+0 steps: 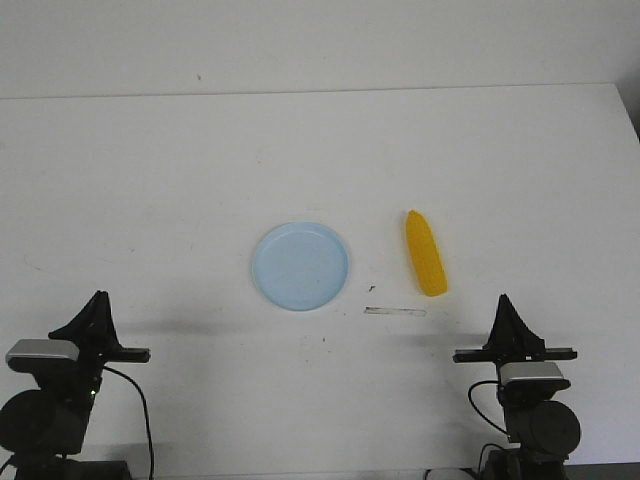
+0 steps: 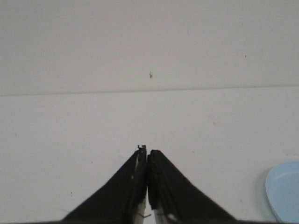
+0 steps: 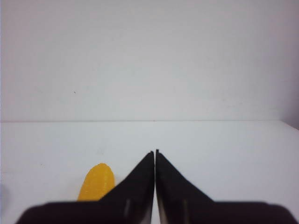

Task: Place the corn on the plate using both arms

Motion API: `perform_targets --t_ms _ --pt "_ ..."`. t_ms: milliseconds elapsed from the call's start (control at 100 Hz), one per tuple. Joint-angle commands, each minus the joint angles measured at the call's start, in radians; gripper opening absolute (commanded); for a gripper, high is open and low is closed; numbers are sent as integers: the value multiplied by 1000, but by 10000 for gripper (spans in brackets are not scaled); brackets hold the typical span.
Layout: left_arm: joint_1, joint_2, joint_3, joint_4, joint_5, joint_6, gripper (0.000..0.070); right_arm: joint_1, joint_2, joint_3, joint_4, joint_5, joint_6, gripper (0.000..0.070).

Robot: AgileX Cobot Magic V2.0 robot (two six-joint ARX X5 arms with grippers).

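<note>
Both my arms sit folded at the near edge of the tabletop, one toward each near corner, with nothing in their grip. My left hand [image 1: 95,300] points forward over the tabletop from the near left corner; in its wrist view the two fingers [image 2: 163,186] are pressed together along their length, tips meeting, and they hold nothing. My right hand [image 1: 505,305] points forward from the near right side in the same posture; its fingers [image 3: 175,186] are also closed tip to tip on nothing. Each hand hangs well above the white surface, well apart from the things ahead of it.

I count one plate [image 1: 300,266] and one corn [image 1: 425,253]. The plate lies flat near the middle of the tabletop, a little toward the near edge, pale blue and bare. The corn lies on the tabletop just to the right of the plate, not touching it, a clear strip of white between them. It runs roughly from far to near, its pointed tip toward the far edge and its blunt end toward me, slanted slightly rightward at the near end.

From my right wrist the corn [image 3: 96,182] shows just beside the closed fingers, one end toward me. From my left wrist only an edge of the plate [image 2: 285,191] shows.

A thin pale strip [image 1: 395,311] lies on the tabletop between plate and corn, nearer my edge.
</note>
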Motion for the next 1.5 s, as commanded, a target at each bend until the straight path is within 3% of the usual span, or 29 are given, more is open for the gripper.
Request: perform_targets --t_ms 0,390,650,720,900,1120,1320,1490 --pt "1 -25 2 11 0 9 1 2 0 -2 10 1 -4 2" --pt "1 -109 2 11 0 9 1 2 0 -2 27 5 -4 2" --pt "1 -109 2 10 0 9 1 2 0 16 167 6 -4 2" --pt "1 -108 2 10 0 9 1 2 1 64 97 7 -3 2" --pt "1 -109 2 10 0 9 1 2 44 241 -235 7 16 2" --pt "1 -109 2 10 1 9 1 2 204 425 -525 -16 177 2" --pt "1 -109 2 10 0 9 1 3 407 489 -546 -120 318 2" --pt "1 -108 2 11 0 9 1 10 619 535 -514 -249 299 2"
